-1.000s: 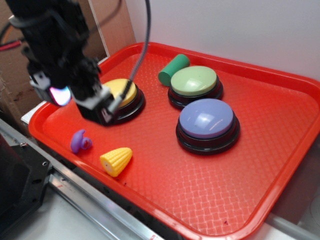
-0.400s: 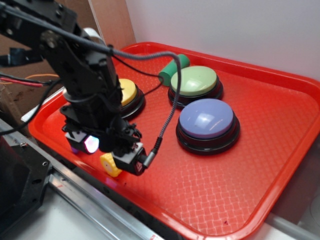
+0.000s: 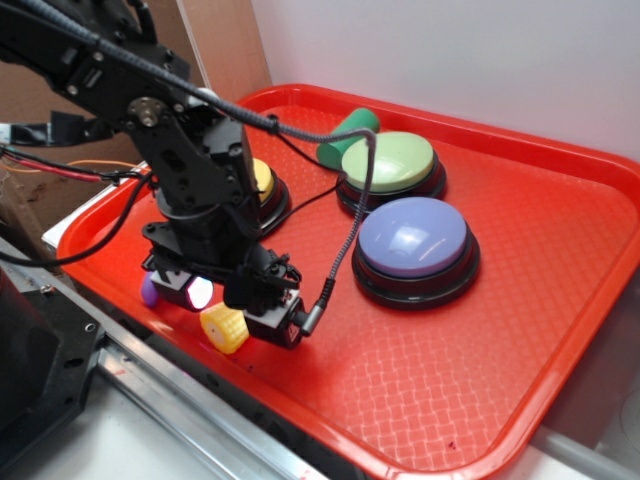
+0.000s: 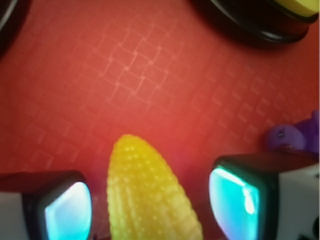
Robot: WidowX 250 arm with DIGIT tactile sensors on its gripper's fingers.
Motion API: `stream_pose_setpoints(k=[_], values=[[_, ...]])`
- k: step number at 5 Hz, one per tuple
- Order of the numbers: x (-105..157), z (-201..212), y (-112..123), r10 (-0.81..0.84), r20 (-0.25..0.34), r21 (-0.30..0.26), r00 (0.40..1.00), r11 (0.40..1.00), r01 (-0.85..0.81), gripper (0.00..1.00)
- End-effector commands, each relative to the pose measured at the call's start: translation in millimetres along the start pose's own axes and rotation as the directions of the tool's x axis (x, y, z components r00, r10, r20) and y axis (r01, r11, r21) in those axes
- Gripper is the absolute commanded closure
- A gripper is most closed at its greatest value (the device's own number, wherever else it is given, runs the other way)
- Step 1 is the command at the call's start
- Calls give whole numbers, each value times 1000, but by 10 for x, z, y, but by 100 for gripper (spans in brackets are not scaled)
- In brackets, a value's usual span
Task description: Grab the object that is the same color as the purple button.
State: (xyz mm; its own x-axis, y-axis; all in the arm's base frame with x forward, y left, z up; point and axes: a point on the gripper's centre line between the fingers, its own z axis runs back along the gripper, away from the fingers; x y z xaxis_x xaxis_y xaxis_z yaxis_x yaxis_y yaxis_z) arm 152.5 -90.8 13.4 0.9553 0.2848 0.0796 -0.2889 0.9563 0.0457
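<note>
Purple toy point(image 4: 290, 137) at tray's point(image 3: 520, 330) front-left edge, just outside gripper's point(image 4: 150, 200) right finger. Gripper, lowered within the last second, spread wide around yellow corn point(image 4: 147, 195) instead. Misaligned; sideways shift likely needed.

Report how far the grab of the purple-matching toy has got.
Done: the gripper is down at the tray, open. Now: the yellow corn lies between its fingers, while the purple toy that matches the purple button sits outside one finger, ungrasped. Left: shift over to the purple toy, close on it and lift.
</note>
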Motion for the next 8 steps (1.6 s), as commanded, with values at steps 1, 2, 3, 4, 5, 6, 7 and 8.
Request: stream_pose_setpoints(k=[1, 2, 3, 4, 5, 6, 7, 8], values=[[225, 0, 65, 52, -23, -31, 998, 998, -53, 100], [277, 143, 77, 41, -16, -39, 999, 998, -42, 100], [374, 556, 66, 1, 25, -73, 1000, 997, 1, 100], [448, 985, 117, -40, 58, -109, 998, 993, 46, 100], [439, 1358, 197, -68, 77, -116, 995, 990, 77, 100], [446, 1659, 303, -115, 102, -131, 988, 983, 128, 100], [454, 1744, 422, -96, 142, -159, 985, 980, 119, 100], [502, 1652, 426, -104, 143, -158, 984, 979, 127, 100]])
